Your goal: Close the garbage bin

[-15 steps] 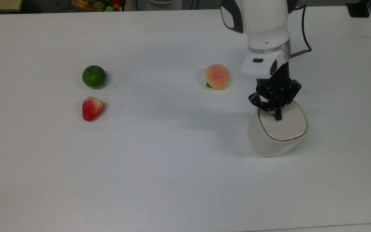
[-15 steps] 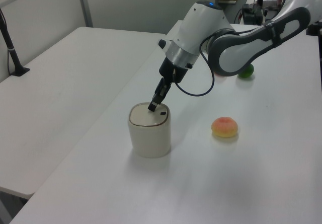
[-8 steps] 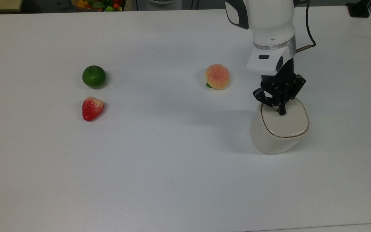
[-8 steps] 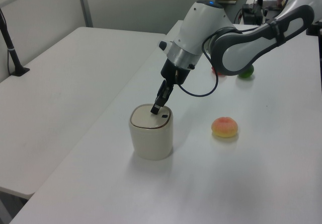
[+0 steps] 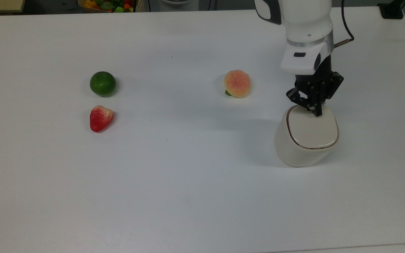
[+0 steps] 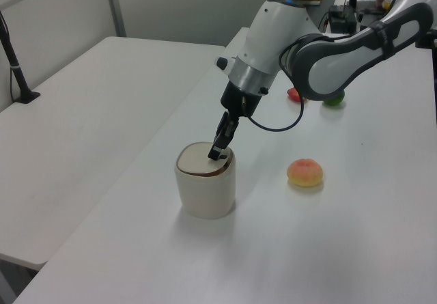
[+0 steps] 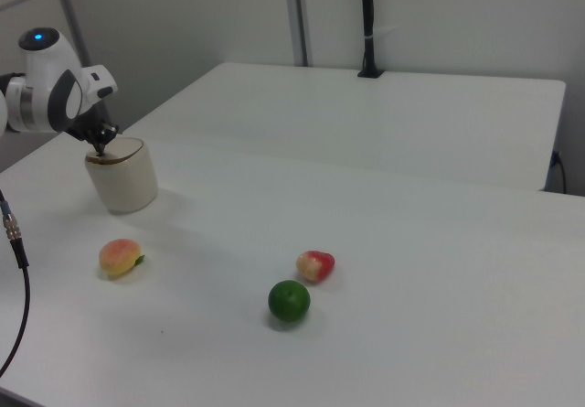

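Bin: the garbage bin (image 5: 306, 140) stood on the white table (image 5: 174, 182), lid down, at the top view's right.
Gripper: the gripper (image 5: 316, 113) had its fingers together, tips on the lid's far edge, holding nothing.
Fruit: a peach (image 5: 237, 83) lay beyond.

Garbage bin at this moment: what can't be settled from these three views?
- Whether the lid is fully seated: in the left view the pincer covers the far rim of the garbage bin, and a dark seam shows beside it.
- The lid's far edge in the top view, hidden behind the pincer.
- What the bin holds: the lid covers it.
- Lid detail in the right view: the bin is too small.
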Motion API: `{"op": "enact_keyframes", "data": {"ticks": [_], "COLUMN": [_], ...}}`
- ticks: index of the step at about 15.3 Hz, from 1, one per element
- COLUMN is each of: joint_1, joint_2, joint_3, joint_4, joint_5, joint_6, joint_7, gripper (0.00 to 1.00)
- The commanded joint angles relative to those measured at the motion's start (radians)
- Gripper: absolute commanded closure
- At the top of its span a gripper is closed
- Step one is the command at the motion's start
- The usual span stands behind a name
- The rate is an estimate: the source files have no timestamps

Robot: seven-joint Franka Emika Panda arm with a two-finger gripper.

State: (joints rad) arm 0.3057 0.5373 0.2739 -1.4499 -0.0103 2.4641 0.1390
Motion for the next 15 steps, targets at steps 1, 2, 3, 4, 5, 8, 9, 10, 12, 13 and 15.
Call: {"op": "enact_keyframes", "data": {"ticks": [1, 2, 3, 4, 5, 8, 9, 10, 12, 13, 15], "joint_1": [-0.016, -0.014, -0.014, -0.014, -0.016, -0.016, -0.016, -0.016, -0.02, -0.025, -0.039], "joint_2": [-0.043, -0.043, -0.04, -0.037, -0.036, -0.033, -0.034, -0.039, -0.054, -0.066, -0.089], "joint_3": [0.019, 0.019, 0.019, 0.019, 0.019, 0.019, 0.019, 0.019, 0.019, 0.019, 0.019], "joint_4": [-0.064, -0.073, -0.076, -0.081, -0.089, -0.098, -0.098, -0.093, -0.089, -0.089, -0.087], "joint_5": [-0.005, -0.007, -0.008, -0.008, -0.01, -0.016, -0.016, -0.011, -0.007, -0.005, -0.003], "joint_6": [-0.03, -0.03, -0.03, -0.03, -0.028, -0.024, -0.025, -0.027, -0.033, -0.034, -0.045], "joint_7": [0.016, 0.016, 0.016, 0.016, 0.016, 0.016, 0.016, 0.017, 0.017, 0.017, 0.025], "gripper": [1.0, 1.0, 1.0, 1.0, 1.0, 1.0, 1.0, 1.0, 1.0, 1.0, 1.0]}}
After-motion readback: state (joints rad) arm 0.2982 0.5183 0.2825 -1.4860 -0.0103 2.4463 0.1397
